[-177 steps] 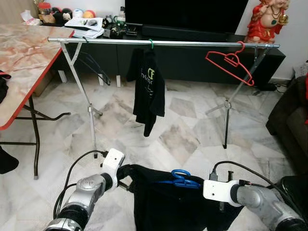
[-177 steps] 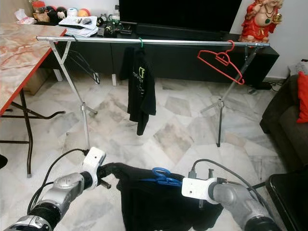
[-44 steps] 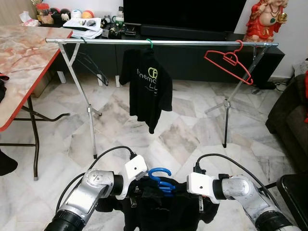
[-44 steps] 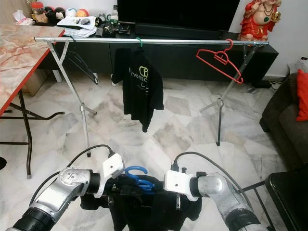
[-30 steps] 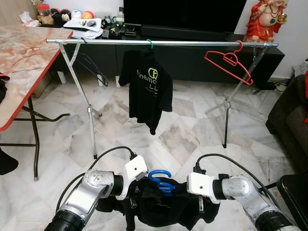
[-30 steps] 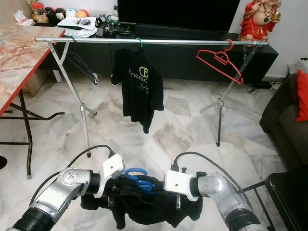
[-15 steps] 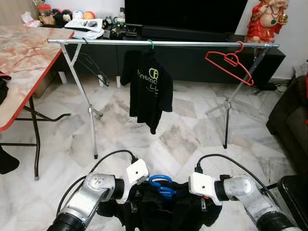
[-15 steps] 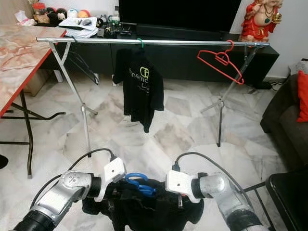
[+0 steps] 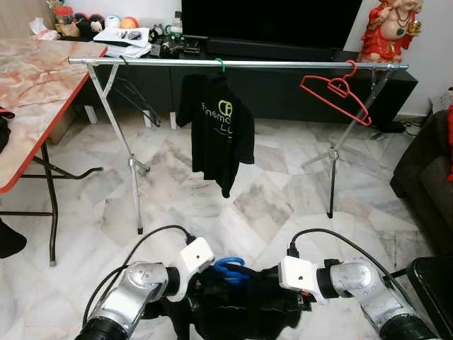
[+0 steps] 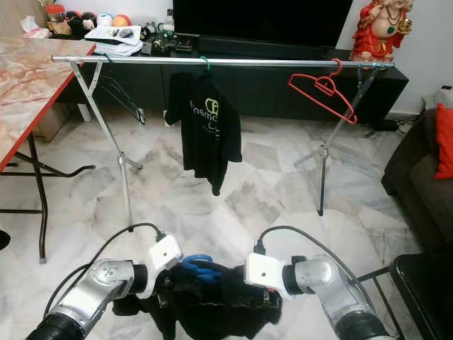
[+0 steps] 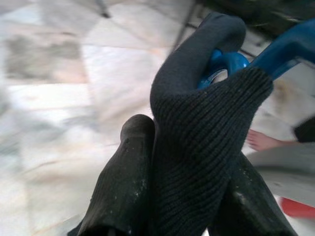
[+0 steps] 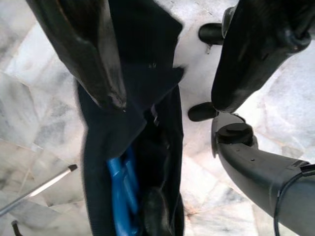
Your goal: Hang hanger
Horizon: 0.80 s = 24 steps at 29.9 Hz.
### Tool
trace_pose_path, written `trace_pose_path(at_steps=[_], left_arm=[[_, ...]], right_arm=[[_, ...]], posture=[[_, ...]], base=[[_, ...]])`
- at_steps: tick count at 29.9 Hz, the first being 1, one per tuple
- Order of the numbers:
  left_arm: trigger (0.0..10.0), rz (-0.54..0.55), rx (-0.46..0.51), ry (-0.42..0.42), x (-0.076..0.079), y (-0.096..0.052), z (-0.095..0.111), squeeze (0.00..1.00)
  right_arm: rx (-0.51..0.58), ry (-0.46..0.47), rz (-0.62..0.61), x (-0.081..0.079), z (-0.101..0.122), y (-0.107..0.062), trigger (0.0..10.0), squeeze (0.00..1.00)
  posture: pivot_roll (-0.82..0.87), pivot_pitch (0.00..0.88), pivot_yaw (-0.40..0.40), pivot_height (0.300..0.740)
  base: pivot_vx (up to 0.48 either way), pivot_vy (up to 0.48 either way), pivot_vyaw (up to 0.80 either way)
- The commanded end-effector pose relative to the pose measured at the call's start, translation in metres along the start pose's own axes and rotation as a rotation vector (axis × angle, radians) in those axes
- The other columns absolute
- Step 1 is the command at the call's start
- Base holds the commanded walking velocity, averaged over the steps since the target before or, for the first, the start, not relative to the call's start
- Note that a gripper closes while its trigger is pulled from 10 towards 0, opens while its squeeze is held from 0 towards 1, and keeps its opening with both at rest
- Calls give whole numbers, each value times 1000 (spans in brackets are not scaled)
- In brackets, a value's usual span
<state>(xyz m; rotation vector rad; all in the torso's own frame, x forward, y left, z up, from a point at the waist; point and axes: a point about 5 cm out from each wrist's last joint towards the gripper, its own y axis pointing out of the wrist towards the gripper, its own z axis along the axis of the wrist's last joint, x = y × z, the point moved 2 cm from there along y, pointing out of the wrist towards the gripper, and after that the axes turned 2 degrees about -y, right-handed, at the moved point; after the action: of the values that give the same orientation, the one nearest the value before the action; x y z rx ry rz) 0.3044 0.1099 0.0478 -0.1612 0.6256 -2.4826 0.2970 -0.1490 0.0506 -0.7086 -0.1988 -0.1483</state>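
One gripper holds a dark garment (image 9: 241, 304) on a blue hanger (image 9: 228, 270): left gripper (image 11: 182, 162) clamped on its ribbed collar, right gripper (image 12: 162, 83) spread apart. Ahead, the rail (image 9: 283, 64) carries a black T-shirt (image 9: 219, 134) and a red hanger (image 9: 338, 95).

Marble floor (image 9: 262, 202) carries clothes rack (image 9: 132, 164), folding table (image 9: 51, 212) legs, dark TV cabinet (image 9: 283, 92) behind.

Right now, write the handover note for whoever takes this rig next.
Left gripper: shut on the black shirt's ribbed collar beside the blue hanger.
Right gripper: open, one finger against the black shirt.
Left holds the bundle low before the robot.
Clothes rail stands ahead, carrying a hung black shirt and an empty red hanger.
Done: garment on hanger.
Left: lift, hook onto rail.
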Motion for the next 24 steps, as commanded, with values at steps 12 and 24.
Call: trace_pose_path(at_steps=[12,24], left_arm=[[0,357,74,-47,-29,-7,-6,0],[10000,671,201,-180,-44,-41,-28,0]], right_arm=[[-130,166,-358,16,-33,-4,10000,137],[-246,888,-824,-48,-102,21,10000,0]], posture=[[-34,109,-52,740],[-36,85,-12,740]], base=[[0,0,0],[0,0,0]])
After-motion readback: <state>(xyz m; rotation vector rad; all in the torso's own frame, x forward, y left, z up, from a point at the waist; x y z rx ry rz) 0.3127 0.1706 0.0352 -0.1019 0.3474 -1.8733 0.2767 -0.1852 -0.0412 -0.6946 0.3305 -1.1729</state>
